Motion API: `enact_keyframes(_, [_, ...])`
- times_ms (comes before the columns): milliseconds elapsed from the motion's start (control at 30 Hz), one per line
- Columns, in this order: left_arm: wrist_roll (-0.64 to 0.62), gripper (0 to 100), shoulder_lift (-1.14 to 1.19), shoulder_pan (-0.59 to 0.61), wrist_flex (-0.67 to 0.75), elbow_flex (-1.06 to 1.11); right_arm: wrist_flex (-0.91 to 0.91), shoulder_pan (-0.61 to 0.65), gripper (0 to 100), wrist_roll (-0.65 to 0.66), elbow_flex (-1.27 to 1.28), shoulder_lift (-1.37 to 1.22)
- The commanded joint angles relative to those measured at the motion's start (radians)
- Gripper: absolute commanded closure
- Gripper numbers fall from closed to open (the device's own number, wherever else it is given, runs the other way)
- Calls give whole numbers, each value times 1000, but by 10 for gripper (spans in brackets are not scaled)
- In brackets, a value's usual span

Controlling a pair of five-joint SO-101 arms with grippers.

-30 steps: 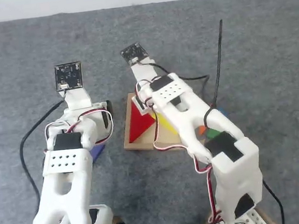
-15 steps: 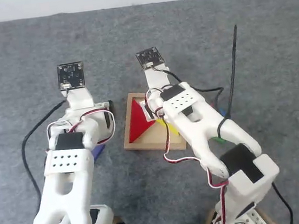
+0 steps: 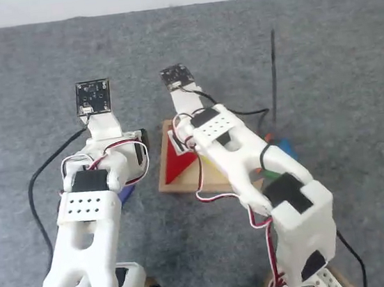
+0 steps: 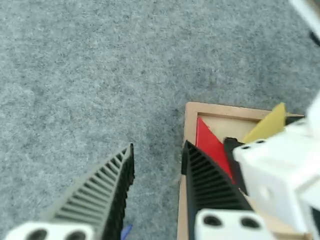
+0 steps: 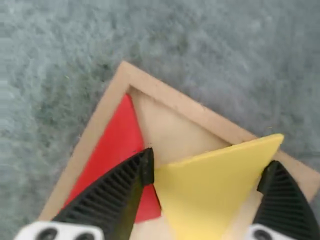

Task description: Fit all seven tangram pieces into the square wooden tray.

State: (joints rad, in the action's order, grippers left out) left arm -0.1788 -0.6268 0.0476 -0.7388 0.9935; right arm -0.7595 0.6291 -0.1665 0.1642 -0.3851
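The square wooden tray (image 5: 170, 95) lies on grey carpet with a large red triangle (image 5: 112, 160) flat in one corner. My right gripper (image 5: 207, 170) hangs over the tray, open around a yellow triangle (image 5: 210, 190) resting in it. In the high view the right arm covers much of the tray (image 3: 171, 182) beside the red triangle (image 3: 180, 162). My left gripper (image 4: 157, 160) stands open over the carpet, just outside the tray's rim (image 4: 189, 127). From there the yellow triangle (image 4: 265, 127) looks tilted.
A blue piece (image 3: 124, 194) peeks out under the left arm. Blue (image 3: 285, 147), green (image 3: 273, 172) and orange (image 3: 259, 169) pieces lie on the carpet right of the tray, partly under the right arm. Open carpet stretches beyond both arms.
The right arm swung a little to the right, then back left over the tray. The left arm has hardly moved.
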Motion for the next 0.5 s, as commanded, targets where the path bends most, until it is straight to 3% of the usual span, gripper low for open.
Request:
enact_keyframes(0, [-5, 840, -6, 3, 5, -12, 8, 53, 649, 32, -83, -31])
enact_keyframes(467, [-9, 840, -14, 132, -21, -64, -30, 108, 649, 37, -209, -74])
